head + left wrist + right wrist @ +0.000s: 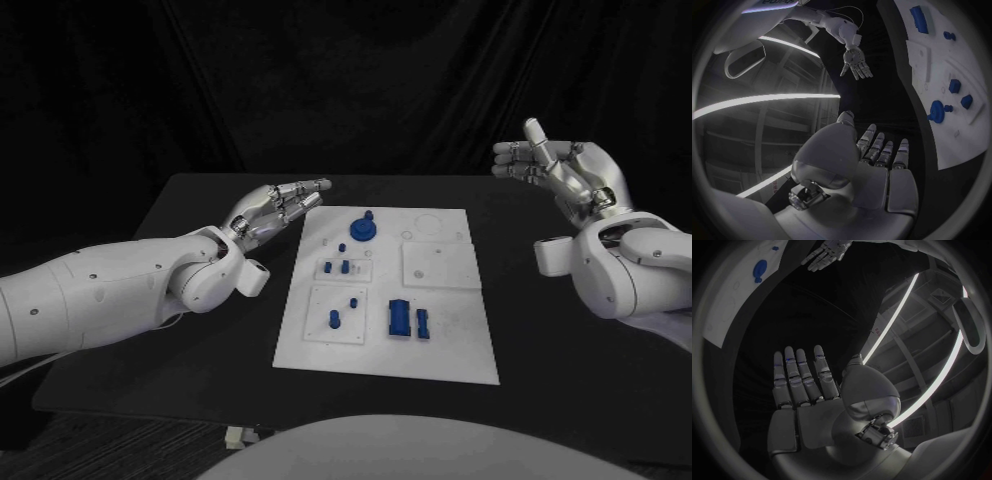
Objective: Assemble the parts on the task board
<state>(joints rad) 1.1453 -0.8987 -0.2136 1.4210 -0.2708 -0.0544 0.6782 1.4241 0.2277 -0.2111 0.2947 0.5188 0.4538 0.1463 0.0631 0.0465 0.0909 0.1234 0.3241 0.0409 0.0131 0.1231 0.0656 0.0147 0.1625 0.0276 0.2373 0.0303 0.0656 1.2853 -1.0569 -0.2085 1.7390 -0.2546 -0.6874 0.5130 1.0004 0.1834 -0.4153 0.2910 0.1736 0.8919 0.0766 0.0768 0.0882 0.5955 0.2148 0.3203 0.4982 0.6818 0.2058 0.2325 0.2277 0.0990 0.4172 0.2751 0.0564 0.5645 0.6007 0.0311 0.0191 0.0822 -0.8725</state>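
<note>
1. Overhead, the task board (450,330) lies mid-desk (173,330) with blue parts (400,318) on it, a round one (366,227) near its far edge. The left hand (271,210) hovers just beside the board's far left corner, fingers straight and apart, holding nothing. The right hand (562,172) is raised well to the board's right, palm open and empty.
2. From the left wrist, that hand's fingers (884,150) stretch out empty, beside the board (954,125); the right hand (856,61) hangs open beyond.
3. From the right wrist, its fingers (799,376) are spread, gripping nothing; the left hand (826,252) shows near the board (736,295).
</note>
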